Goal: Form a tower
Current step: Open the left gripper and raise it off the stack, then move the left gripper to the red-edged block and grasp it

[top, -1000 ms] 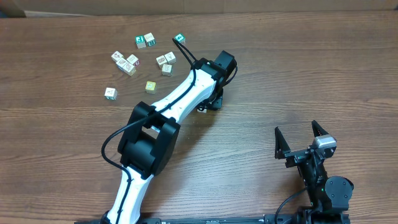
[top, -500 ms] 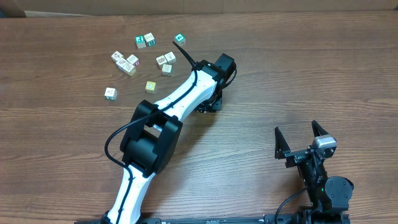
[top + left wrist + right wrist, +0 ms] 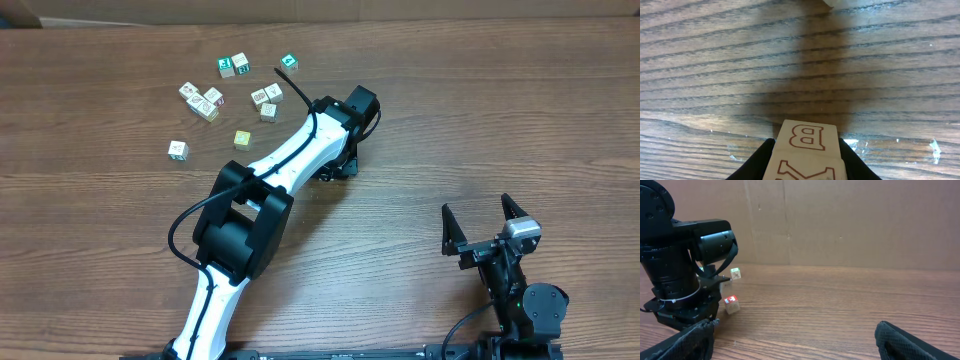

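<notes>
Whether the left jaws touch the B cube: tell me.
Touching. In the left wrist view the left gripper has its dark fingers flush against both sides of the B cube, no gap showing.

You've got roughly eleven loose cubes (image 3: 242, 139) on the tabletop (image 3: 480, 120), one held cube showing two lettered faces, and two arms: left arm (image 3: 290, 160), right arm (image 3: 515, 270).

Wooden cube (image 3: 807, 136), top face: red outlined letter "B".
Face below it (image 3: 804, 171): probably "M", cropped by the frame.
</notes>
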`<state>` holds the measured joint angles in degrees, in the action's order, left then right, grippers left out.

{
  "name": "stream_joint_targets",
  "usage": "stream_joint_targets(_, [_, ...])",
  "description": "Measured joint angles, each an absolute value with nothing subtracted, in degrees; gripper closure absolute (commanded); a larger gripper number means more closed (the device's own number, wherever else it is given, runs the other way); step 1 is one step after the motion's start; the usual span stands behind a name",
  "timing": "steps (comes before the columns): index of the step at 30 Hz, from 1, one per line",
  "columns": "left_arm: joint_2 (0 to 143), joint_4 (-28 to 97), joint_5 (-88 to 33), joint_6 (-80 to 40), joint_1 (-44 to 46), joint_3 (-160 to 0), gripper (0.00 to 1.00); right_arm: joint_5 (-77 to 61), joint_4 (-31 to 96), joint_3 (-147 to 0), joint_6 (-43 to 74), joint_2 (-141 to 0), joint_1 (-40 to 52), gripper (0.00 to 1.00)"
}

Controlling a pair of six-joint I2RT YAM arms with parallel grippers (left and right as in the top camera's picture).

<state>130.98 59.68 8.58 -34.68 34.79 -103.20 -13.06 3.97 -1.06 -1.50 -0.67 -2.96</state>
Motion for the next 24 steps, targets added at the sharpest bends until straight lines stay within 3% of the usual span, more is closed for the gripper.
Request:
stream_joint_targets(3, [131.0,59.7,8.6,-35.0,34.8,-103.2,0.69,-13.1,4.0,-1.1,-1.5,-0.7,-2.9,0.00])
stream_joint_targets(8, [131.0,59.5,8.4,-35.6,34.8,-103.2,0.50,-13.1,4.0,-1.1,-1.5,-0.7,-2.9,0.00])
stream_joint_targets(20, [131.3,60.3,8.1,-29.6,33.6,-106.5,0.44,-13.1,4.0,-1.1,-1.5,-0.7,-3.0,0.00])
stream_joint_targets(24, [131.5,63.5,8.2,-26.0,31.5,-114.9,0.32,-13.1,3.9,-1.1,-1.5,-0.7,-3.0,0.00])
